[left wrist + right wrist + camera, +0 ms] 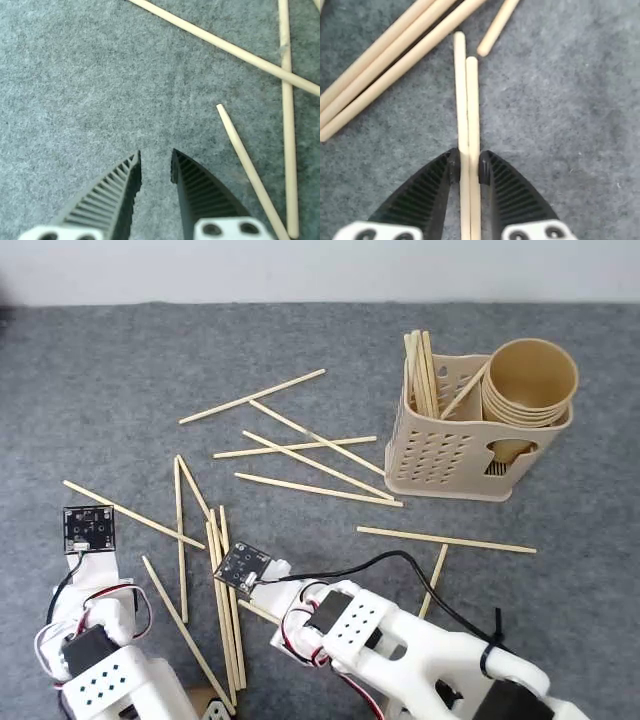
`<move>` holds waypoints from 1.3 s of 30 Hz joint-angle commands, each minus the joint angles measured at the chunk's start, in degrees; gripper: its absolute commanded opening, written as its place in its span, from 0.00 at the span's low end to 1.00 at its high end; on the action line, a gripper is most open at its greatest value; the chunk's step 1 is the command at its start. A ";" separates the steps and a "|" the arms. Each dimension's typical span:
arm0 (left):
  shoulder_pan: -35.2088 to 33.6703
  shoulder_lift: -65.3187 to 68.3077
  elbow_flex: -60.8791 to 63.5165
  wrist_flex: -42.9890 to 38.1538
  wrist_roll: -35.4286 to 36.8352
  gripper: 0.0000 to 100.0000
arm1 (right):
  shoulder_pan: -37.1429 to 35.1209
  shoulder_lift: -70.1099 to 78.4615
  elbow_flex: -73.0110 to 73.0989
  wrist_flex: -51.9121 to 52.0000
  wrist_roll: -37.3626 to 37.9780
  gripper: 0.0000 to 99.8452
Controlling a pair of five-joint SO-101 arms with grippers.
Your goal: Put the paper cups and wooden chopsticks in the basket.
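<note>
Right gripper (469, 165) pinched onto pair of chopsticks (468, 100) lying side by side on grey mat (120, 370), both sticks squeezed between jaws. Left gripper (156, 165) narrowly parted, holding nothing, over bare mat. Sticks likely light, stiff, smooth, apt to roll or swivel; hold nearer middle seems safest. Beyond: loose chopsticks (300, 448) scattered mid-mat. Farthest: basket (440, 455) with stacked paper cups (530, 375) and several sticks inside.

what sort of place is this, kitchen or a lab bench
Probably a robot test bench: grey felt-like mat, two white robot arms at its near edge, wooden chopsticks scattered beside a basket of paper cups.
</note>
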 commanded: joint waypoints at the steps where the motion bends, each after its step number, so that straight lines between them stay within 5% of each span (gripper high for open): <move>1: 0.53 -0.70 -0.48 -1.32 -0.26 0.09 | 1.10 -0.48 -3.25 0.66 1.93 0.01; 28: 0.53 -0.70 -0.48 -1.32 -0.26 0.09 | 18.07 -10.95 -54.24 35.38 5.89 0.01; 33: 0.53 -0.70 -0.48 -1.32 -0.26 0.09 | 16.57 -10.15 -49.49 39.08 5.27 0.03; 39: 0.53 -0.70 -0.48 -1.32 -0.26 0.09 | 13.85 -10.24 -34.02 33.45 -0.26 0.17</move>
